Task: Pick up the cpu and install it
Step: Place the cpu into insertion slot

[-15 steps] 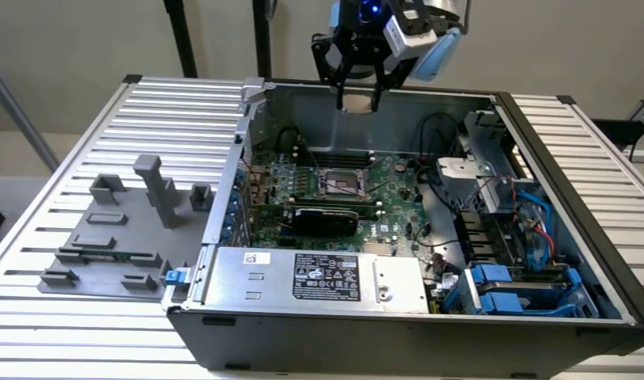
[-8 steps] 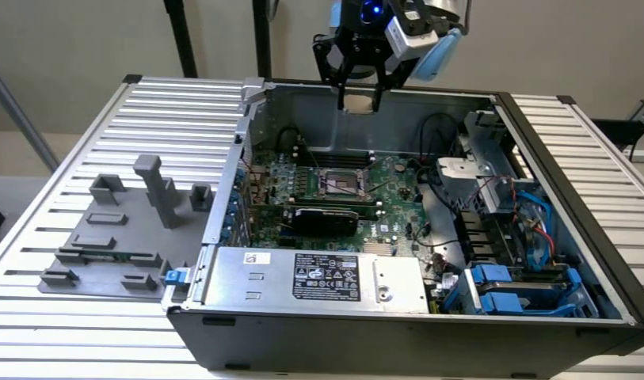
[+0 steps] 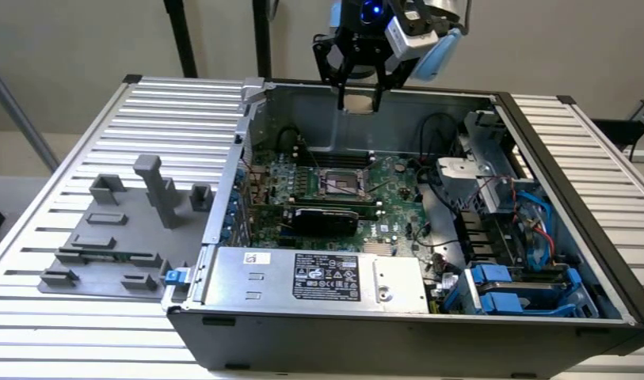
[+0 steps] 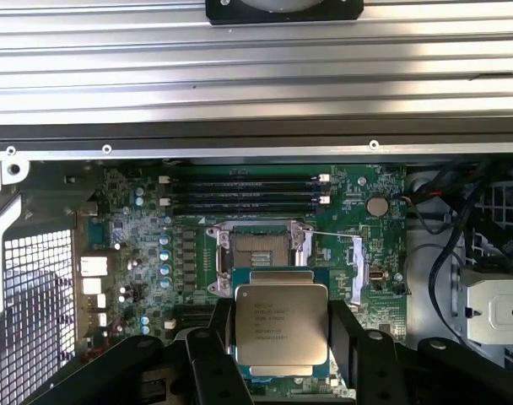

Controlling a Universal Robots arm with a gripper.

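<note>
While the hand point(image 3: 360, 100) grips it, the cpu point(image 4: 280, 329) shows silvery, printed metal.

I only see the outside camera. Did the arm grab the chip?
Observer: Yes. In the wrist view the gripper is shut on the cpu, with a finger on each of two opposite edges.
Operator: Which side of it shows?
Observer: Its silvery top, with printed lines, faces the wrist camera.
Operator: Is the socket ready?
Observer: The socket on the green board lies open with nothing in it. The cpu is not yet in it.
</note>
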